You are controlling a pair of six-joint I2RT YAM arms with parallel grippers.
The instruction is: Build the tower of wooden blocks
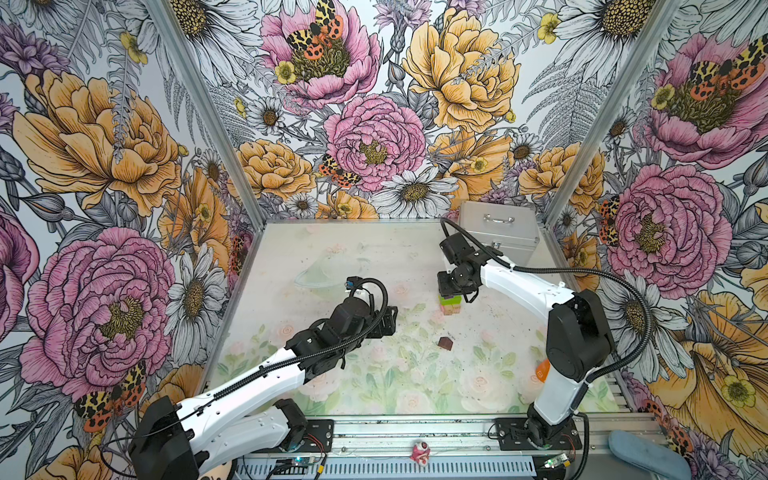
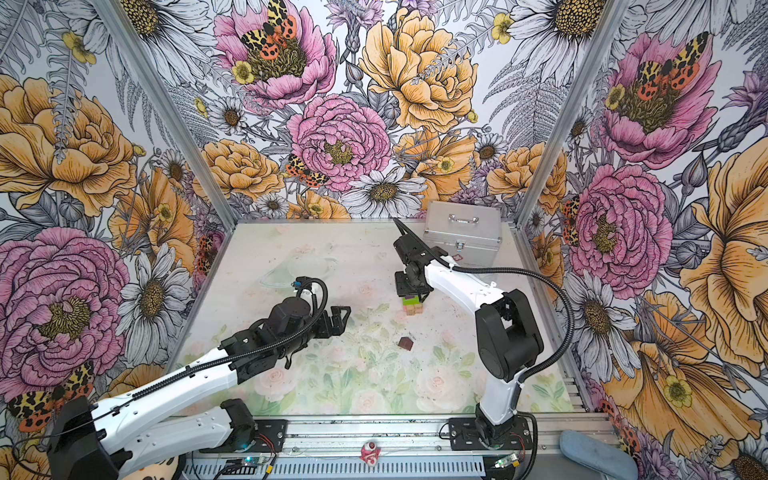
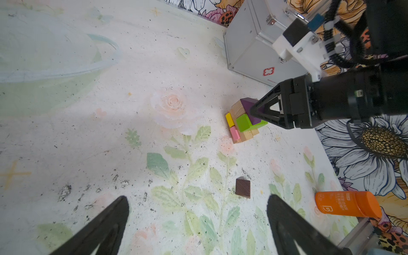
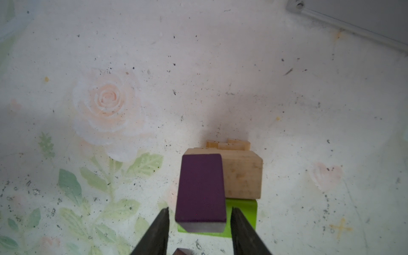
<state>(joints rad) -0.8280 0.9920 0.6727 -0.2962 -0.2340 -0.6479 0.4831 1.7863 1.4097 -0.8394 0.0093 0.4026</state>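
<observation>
While the purple block [image 4: 201, 189] caps the tower [image 3: 242, 122], the right end effector [image 4: 199, 209] straddles it, released.

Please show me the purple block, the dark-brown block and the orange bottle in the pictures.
purple block [image 4: 201, 187]: right wrist view, middle of its top face.
dark-brown block [image 3: 242, 187]: left wrist view, middle of its top face.
orange bottle [image 3: 337, 204]: left wrist view, on its body.

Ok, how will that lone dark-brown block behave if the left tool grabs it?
The dark-brown block looks like solid wood with flat faces: probably rigid, unlikely to roll. Small, so likely light; an off-centre touch might slide or twist it.
</observation>
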